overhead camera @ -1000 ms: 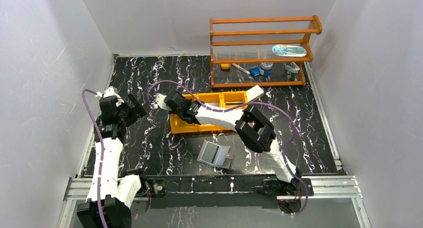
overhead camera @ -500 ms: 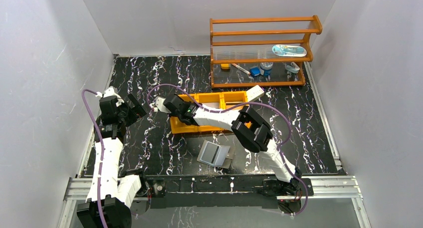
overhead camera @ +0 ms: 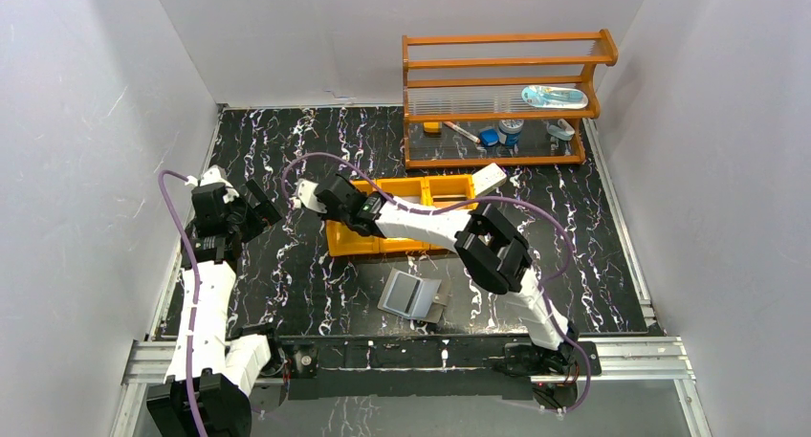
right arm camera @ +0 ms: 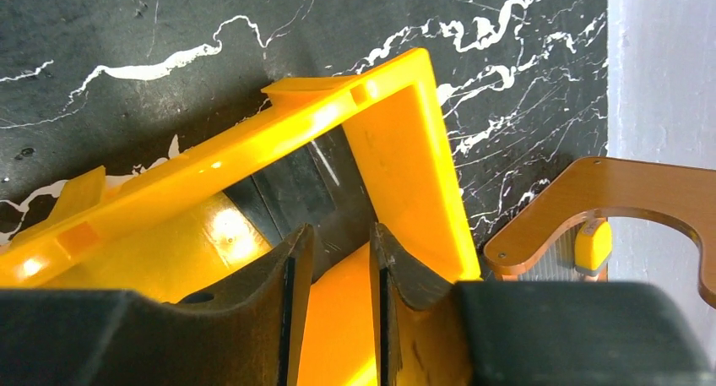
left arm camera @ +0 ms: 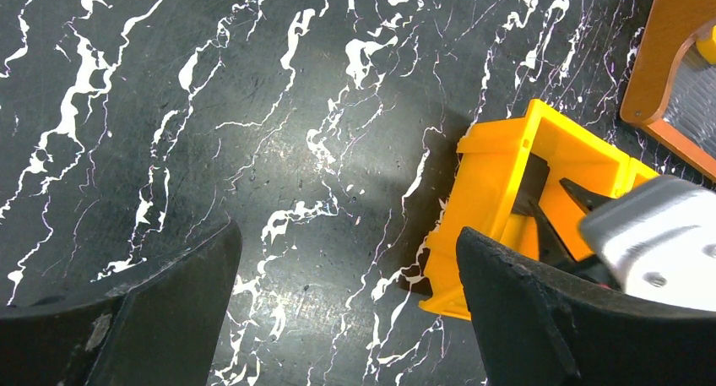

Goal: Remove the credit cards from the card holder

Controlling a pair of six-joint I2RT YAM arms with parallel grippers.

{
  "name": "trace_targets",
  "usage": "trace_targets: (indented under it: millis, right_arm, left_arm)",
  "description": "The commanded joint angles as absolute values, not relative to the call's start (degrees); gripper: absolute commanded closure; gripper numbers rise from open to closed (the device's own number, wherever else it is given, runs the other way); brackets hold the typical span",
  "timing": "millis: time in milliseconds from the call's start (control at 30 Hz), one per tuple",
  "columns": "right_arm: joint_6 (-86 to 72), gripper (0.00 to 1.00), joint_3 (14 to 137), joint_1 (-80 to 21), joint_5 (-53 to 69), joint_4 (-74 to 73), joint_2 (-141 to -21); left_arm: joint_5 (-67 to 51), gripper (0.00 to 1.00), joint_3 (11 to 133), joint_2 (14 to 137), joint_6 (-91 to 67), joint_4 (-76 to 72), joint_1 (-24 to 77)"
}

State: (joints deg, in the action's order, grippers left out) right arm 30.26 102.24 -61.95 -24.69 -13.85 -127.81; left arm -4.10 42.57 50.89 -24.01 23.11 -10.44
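The card holder point(overhead camera: 411, 294) lies open on the tabletop point(overhead camera: 287, 284), near the front, well apart from both arms. A brownish card point(overhead camera: 437, 313) pokes out at its right side. The right gripper point(right arm camera: 339, 230) hangs over the end part of the orange tray point(right arm camera: 405, 149). Its jaws are a little apart and hold nothing. A dark card point(right arm camera: 291, 183) lies in the tray just past them. The left gripper point(left arm camera: 346, 234) has its jaws wide apart and holds nothing.

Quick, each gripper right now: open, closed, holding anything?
Left gripper: wide open, empty.
Right gripper: slightly open over the orange tray, holding nothing.
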Motion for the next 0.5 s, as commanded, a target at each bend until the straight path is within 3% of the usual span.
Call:
trace_targets:
  millis: [0, 233, 467]
  right_arm:
    - [27.5, 0.64, 101.8, -61.8, -24.1, -14.1, -122.9]
    - [12.2, 0.74, 99.4, -61.7, -16.2, -17.5, -115.5]
    - [-12.2, 0.71, 77.7, -61.7, -2.6, -8.3, -95.6]
  left_arm:
    - [-5.5, 0.02, 42.2, 51.1, -23.5, 23.0, -11.0]
    - [-5.6, 0.02, 42.2, 51.5, -23.3, 23.1, -10.9]
    - [-7.4, 0.02, 42.3, 51.5, -22.8, 23.1, -11.0]
